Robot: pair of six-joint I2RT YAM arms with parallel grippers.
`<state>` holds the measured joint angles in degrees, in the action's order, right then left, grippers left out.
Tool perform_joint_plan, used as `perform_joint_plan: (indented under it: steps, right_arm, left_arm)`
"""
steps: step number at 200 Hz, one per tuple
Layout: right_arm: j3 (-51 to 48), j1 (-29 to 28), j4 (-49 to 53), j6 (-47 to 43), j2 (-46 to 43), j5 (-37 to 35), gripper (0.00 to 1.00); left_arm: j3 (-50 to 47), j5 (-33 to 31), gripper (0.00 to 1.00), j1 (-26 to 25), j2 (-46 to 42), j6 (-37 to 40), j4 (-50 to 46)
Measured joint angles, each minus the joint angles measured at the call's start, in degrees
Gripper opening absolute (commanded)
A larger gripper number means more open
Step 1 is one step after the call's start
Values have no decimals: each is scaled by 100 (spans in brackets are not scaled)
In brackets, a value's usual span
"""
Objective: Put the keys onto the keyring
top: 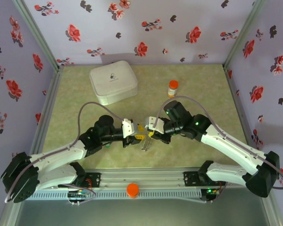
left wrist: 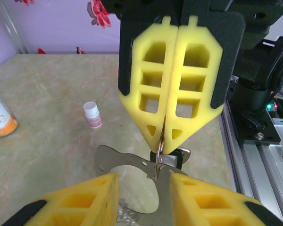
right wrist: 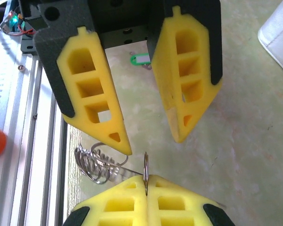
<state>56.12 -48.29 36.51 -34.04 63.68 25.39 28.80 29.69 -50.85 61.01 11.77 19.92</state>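
My right pincer point(right wrist: 145, 182) is clamped on the thin grey metal keyring point(right wrist: 145, 165), held edge-on just before my left pincer point(right wrist: 152, 142), whose fingers stand apart, empty. The small green-headed key point(right wrist: 140, 59) lies on the desk point(right wrist: 250, 141), well off. If my clamp slackens, the ring could twist away.

left gripper point(top: 138, 134) and right gripper point(top: 150, 133) tip to tip over mid-table point(top: 203, 99) | keyring point(top: 145, 144), a grey metal tangle, just nearside of tips | white box point(top: 113, 82) beyond left arm | orange-capped pill bottle point(top: 173, 88) beyond right arm, apart from box
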Motion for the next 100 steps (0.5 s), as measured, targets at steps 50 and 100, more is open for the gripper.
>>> perform_joint_plan:
  steps: [50, 100]
  right_arm:
    - [203, -190, 96, -81, 234, -109, 0]
    - [249, -262, 105, -96, 352, -201, 0]
  left_arm:
    - [81, 90, 25, 0, 109, 72, -136]
    - [83, 216, 0, -4, 166, 103, -162]
